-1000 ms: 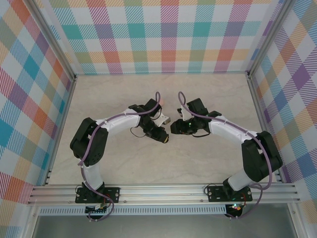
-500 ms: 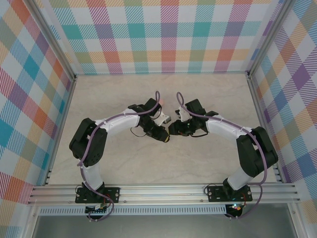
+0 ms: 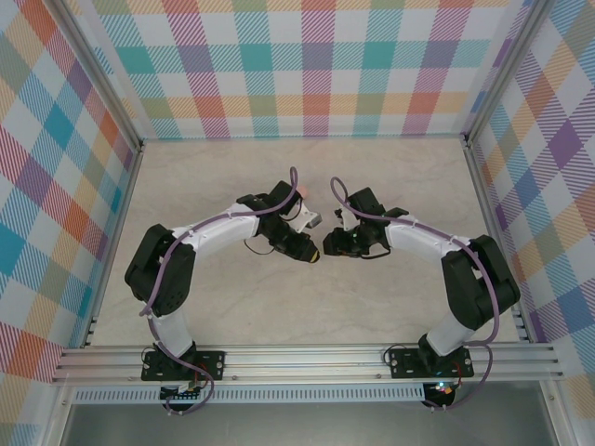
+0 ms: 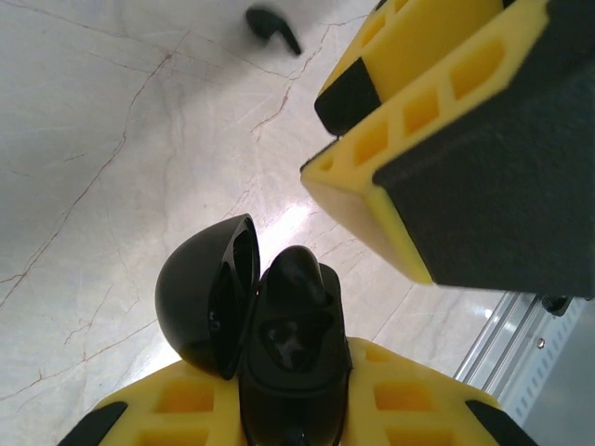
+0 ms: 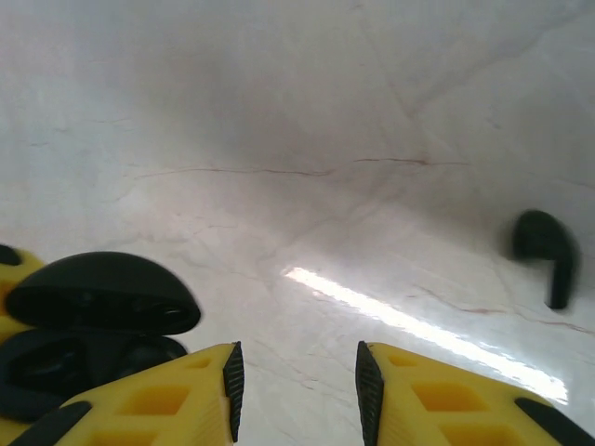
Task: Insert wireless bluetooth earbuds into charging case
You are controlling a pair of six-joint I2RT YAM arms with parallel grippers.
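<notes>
Left wrist view: a glossy black stemmed earbud (image 4: 271, 26) lies loose on the pale marbled tabletop (image 4: 112, 139), well apart from the round black charging case (image 4: 200, 302). The case is tilted with its domed lid swung open to the left. A rounded black shape sits in the case's base, but whether it is a seated bud cannot be told.

The left gripper (image 4: 293, 400) is clamped on the base of the case, with a yellow honeycomb finger on either side. The yellow-and-black fingers (image 4: 372, 158) of the other arm hang close by, above and to the right of the case and not touching it.

From the right wrist camera, the right gripper (image 5: 297, 381) has its jaws parted, with bare table showing between the black pads and nothing held. The open case (image 5: 93, 307) sits just to their left, and the loose earbud (image 5: 547, 246) lies far to the right.

Seen from above, the left gripper (image 3: 311, 253) and right gripper (image 3: 327, 249) meet tip to tip near the middle of the table, both arms bowed inward. Pastel plaid walls (image 3: 316, 65) enclose the work area on three sides.
</notes>
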